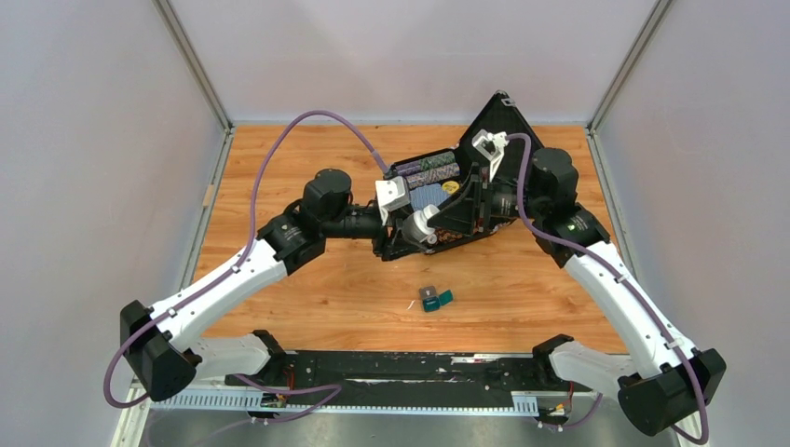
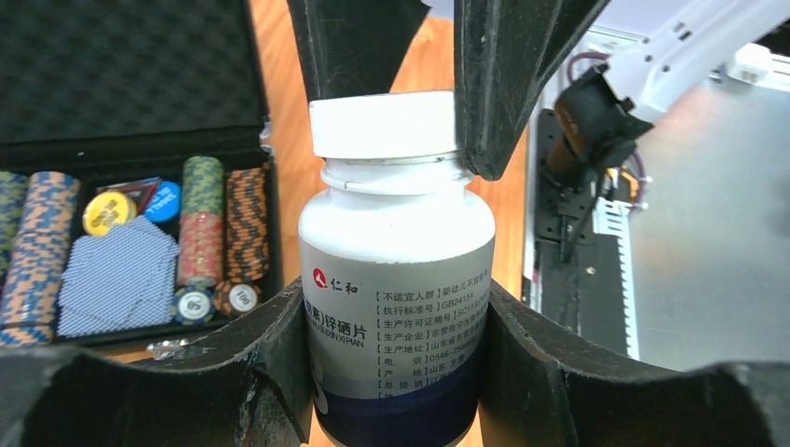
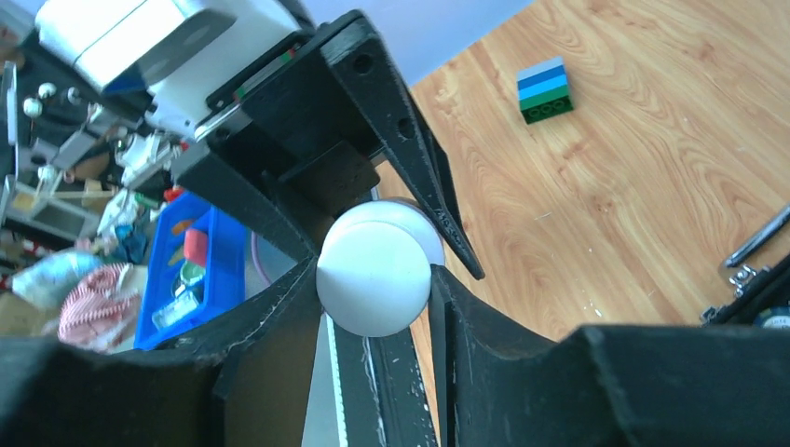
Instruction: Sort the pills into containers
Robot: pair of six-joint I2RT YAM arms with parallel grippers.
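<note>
Wooden bench (image 1: 307,307) between grey walls (image 1: 93,140) carried an open black chip case (image 1: 492,126) at upper middle of the overhead frame, and over it both arms held a white pill bottle (image 2: 396,270): the left jaws clenched round its labelled body, the right jaws clamped on its cap (image 3: 373,279), so its long axis ran from one wrist to the other. Below them, at lower middle of the frame, the small teal box (image 1: 435,298) lay open on the wood, apart from both arms and about equally near each.
</note>
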